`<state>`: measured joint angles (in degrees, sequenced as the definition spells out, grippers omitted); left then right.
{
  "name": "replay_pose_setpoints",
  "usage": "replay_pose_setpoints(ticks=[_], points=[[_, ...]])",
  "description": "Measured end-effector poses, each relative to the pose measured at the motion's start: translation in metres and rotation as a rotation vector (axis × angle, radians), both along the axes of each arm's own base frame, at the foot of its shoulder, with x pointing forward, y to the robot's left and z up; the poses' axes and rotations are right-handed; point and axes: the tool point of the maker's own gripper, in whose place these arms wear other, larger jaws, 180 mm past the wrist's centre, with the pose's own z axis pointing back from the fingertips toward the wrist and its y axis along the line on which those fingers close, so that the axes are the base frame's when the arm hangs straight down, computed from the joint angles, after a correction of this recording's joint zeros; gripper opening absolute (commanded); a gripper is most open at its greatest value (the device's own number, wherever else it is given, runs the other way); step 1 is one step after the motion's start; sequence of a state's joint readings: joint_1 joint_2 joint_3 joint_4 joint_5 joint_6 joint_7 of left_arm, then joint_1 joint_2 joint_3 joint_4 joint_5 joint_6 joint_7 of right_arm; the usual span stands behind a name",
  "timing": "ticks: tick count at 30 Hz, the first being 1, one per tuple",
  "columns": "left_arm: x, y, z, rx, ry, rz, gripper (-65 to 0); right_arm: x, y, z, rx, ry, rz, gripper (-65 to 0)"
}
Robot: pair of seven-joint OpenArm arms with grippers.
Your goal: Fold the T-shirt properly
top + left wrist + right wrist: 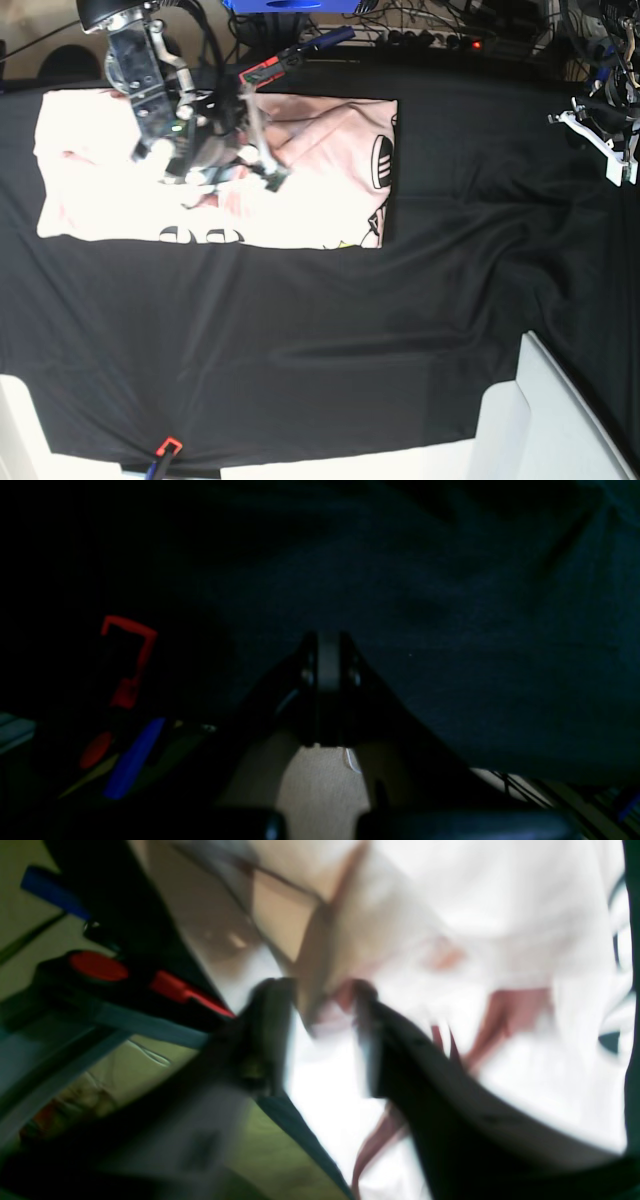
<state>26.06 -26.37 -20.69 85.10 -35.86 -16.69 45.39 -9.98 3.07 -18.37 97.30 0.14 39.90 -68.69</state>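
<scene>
Directly beneath right claw [262,172], T-shirt [320,160].

We see the right arm [150,90] built of silvery metal segments under a black rounded joint, black cables looping beside it; its claw [320,1035] has dark, blurred fingers. The left claw [328,690] is black with small screws at its sides

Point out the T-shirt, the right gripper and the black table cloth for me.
T-shirt [330,135]: base view, plain pink area.
Right gripper [262,170]: base view, between its fingertips.
Black table cloth [330,330]: base view, bare middle.
</scene>
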Motion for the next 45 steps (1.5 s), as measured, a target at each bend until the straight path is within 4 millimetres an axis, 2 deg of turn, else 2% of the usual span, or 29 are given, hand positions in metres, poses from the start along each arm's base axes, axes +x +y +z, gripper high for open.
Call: replay_pose_setpoints(ticks=[2, 3, 6, 8, 9, 10, 13, 15, 18, 21, 26, 29, 35, 39, 45], points=[[0.000, 0.000, 0.000, 0.000, -0.001, 0.000, -65.0, -0.002, -0.014, 0.000, -0.028, 0.004, -0.035, -15.1], [0.000, 0.000, 0.000, -0.001, -0.001, 0.000, -65.0, -0.003, -0.019, 0.003, -0.037, -0.002, -0.044, -11.8], [-0.004, 0.002, -0.005, -0.008, 0.013, 0.015, -65.0, 0.003, -0.021, 0.018, -0.025, -0.052, -0.060, -10.4], [-0.009, 0.005, -0.009, -0.008, 0.030, 0.024, -65.0, 0.010, -0.020, 0.027, -0.016, -0.084, -0.061, -13.1], [-0.009, 0.005, -0.010, -0.009, 0.031, 0.028, -65.0, 0.013, -0.019, 0.029, -0.016, -0.090, -0.058, -16.7], [-0.008, 0.004, -0.010, -0.010, 0.028, 0.030, -65.0, 0.018, -0.022, 0.031, -0.031, -0.093, -0.056, -22.9], [-0.002, 0.004, -0.007, -0.014, 0.011, 0.026, -65.0, 0.042, -0.025, 0.041, -0.052, -0.140, -0.064, -49.5], [-0.002, 0.004, -0.007, -0.012, 0.011, 0.026, -65.0, 0.053, -0.023, 0.041, -0.053, -0.141, -0.067, -65.0], [-0.005, 0.004, -0.008, -0.012, 0.019, 0.026, -65.0, 0.064, -0.018, 0.029, -0.052, -0.099, -0.063, -61.5], [-0.003, 0.004, -0.008, -0.011, 0.014, 0.026, -65.0, 0.071, -0.009, 0.019, -0.049, -0.058, -0.071, -64.6], [-0.004, 0.004, -0.008, -0.011, 0.018, 0.026, -65.0, 0.079, 0.024, 0.016, 0.012, -0.020, -0.060, -64.9], [-0.004, 0.004, -0.008, -0.011, 0.018, 0.025, -65.0, 0.082, 0.032, 0.010, 0.030, -0.002, -0.050, -64.9], [-0.004, 0.004, -0.008, -0.010, 0.018, 0.025, -65.0, 0.055, 0.057, -0.015, 0.054, 0.071, 0.041, -64.9], [-0.004, 0.004, -0.008, -0.011, 0.017, 0.025, -65.0, 0.050, 0.047, -0.020, 0.032, 0.081, 0.029, -64.9], [-0.003, 0.005, -0.007, -0.009, 0.015, 0.025, -65.0, 0.024, 0.041, -0.026, 0.024, 0.106, 0.029, -64.9]])
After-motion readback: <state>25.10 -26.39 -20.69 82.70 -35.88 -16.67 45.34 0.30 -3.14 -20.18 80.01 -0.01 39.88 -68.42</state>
